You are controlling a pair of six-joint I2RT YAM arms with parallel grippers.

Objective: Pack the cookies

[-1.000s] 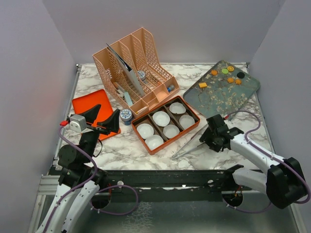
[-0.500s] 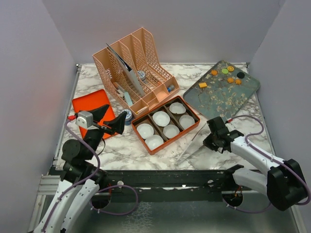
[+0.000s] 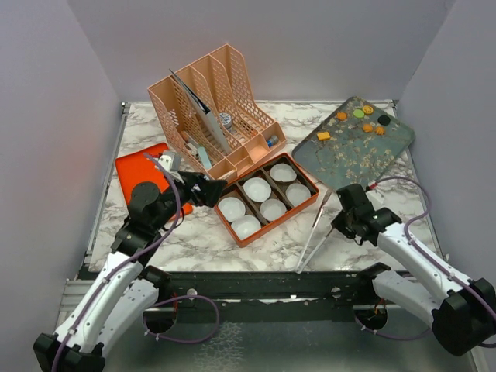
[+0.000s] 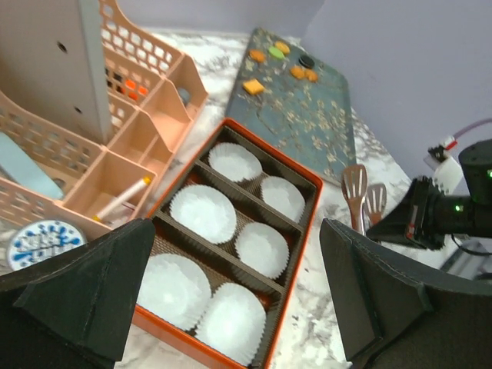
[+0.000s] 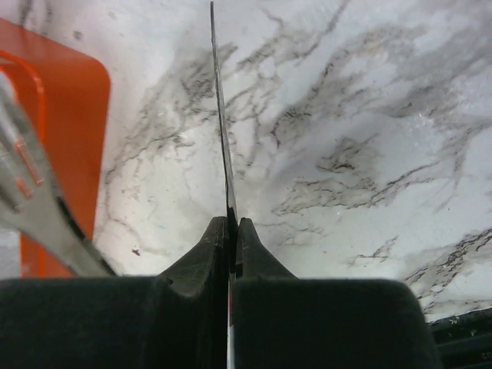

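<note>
Right claw point(image 5: 231, 229) is now clenched on the metal tongs point(image 3: 316, 230). A second ago it was part open around them. The wrist view shows both fingers pinched flat on one thin blade. The tongs have swung from pointing down-left to nearly straight, heads toward the box point(image 3: 244, 242). Can't tell if they're off the table point(image 3: 194, 240).

Left claw point(image 4: 237, 231) is spread wide and holds nothing. It has moved in from the orange lid point(image 3: 132, 167) and hangs over the near-left corner of the box. All six paper cups point(image 3: 257, 188) are empty.

Cookies point(image 3: 359, 114) sit untouched at the far end of the dark floral tray point(image 3: 349, 159), well apart from both claws. None are packed yet.

Judgement: the tool pickup looks done and packing hasn't started. The next step is likely carrying the tongs to the tray. The grip is on one blade only, so squeezing the tongs shut on a cookie looks doubtful.
</note>
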